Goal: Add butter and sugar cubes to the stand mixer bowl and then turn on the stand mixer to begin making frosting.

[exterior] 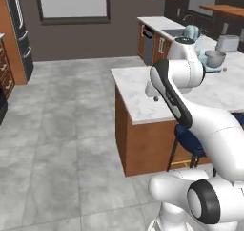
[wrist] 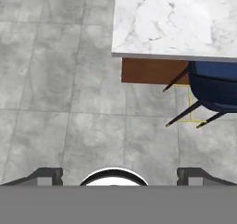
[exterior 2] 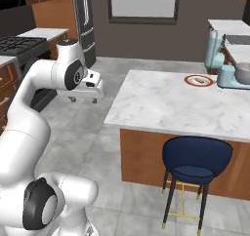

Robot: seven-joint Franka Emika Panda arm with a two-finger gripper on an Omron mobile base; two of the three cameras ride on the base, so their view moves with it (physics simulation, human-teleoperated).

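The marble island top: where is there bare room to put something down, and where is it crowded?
The island top is bare across its near and left stretch, above the blue stool. Its far right corner is crowded: red-rimmed plate, stand mixer and bowl.

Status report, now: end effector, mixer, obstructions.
End effector open, empty, over floor short of island. Stand mixer with bowl at far end. Stool tucked at near edge.

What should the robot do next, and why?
Probably drive closer to the island. The open, empty gripper hangs over the floor, and the plate, mixer bowl and stand mixer sit far across the counter.
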